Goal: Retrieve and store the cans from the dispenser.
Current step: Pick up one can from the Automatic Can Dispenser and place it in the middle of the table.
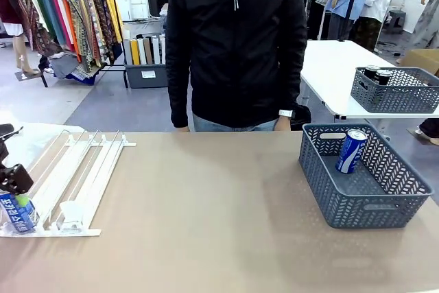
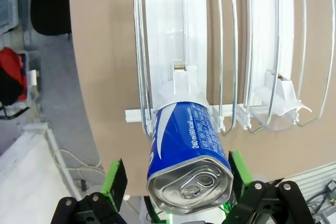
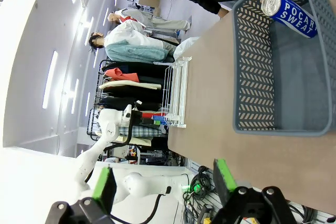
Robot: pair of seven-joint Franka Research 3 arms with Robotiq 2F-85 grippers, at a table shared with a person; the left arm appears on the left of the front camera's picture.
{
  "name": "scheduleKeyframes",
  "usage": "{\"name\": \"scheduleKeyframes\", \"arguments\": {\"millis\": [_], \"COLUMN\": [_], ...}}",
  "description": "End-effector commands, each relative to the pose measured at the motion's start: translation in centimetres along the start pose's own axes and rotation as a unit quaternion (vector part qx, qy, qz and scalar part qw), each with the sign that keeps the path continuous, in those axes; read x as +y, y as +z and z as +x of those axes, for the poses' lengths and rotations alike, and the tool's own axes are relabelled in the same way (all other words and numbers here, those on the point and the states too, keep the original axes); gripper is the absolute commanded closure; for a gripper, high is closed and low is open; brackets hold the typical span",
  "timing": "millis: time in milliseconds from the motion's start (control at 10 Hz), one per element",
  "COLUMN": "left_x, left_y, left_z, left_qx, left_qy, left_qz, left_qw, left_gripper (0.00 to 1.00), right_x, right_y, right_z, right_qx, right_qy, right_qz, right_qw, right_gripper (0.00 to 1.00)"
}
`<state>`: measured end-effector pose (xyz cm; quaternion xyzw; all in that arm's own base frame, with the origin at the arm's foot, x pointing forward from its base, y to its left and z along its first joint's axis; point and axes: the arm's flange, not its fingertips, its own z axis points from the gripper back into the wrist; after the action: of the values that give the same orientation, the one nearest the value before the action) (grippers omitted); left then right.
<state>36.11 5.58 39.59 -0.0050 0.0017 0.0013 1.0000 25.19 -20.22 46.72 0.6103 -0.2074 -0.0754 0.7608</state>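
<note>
Blue Pocari can (image 2: 186,150) lies straight ahead of the left gripper (image 2: 176,171), between its spread green pads (image 2: 116,177). Its silver top faces the wrist and its long axis runs along the fingers, at the low end of the dispenser (image 2: 163,51). Jaws stand released, not yet clamped. The right gripper (image 3: 163,178), likewise spread and empty, hangs well apart by the basket (image 3: 252,93), so the left arm is nearer.
</note>
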Motion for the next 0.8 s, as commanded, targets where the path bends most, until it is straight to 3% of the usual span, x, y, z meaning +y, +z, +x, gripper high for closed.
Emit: {"name": "scheduleKeyframes", "arguments": {"millis": [0,100,200,700], "left_x": [-0.21,-0.26,-0.20,-0.52], "left_y": [-1.41,-1.39,-1.40,-1.53], "left_z": [-2.31,-2.32,-2.28,-2.27], "left_qx": [-0.008,-0.010,-0.018,-0.032], "left_qy": [0.009,0.010,0.009,0.003], "left_qz": [0.006,0.004,0.003,0.000], "left_qw": [1.000,1.000,1.000,0.999], "left_gripper": [0.16,0.76,1.00,1.00], "right_x": [0.20,0.20,0.20,0.20], "right_y": [0.08,0.08,0.08,0.08], "right_z": [0.15,0.15,0.15,0.15], "right_qx": [-0.004,-0.004,-0.004,-0.004], "right_qy": [0.006,0.006,0.006,0.006], "right_qz": [0.007,0.007,0.007,0.007], "right_qw": [1.000,1.000,1.000,1.000], "right_gripper": [0.00,0.00,0.00,0.00]}}
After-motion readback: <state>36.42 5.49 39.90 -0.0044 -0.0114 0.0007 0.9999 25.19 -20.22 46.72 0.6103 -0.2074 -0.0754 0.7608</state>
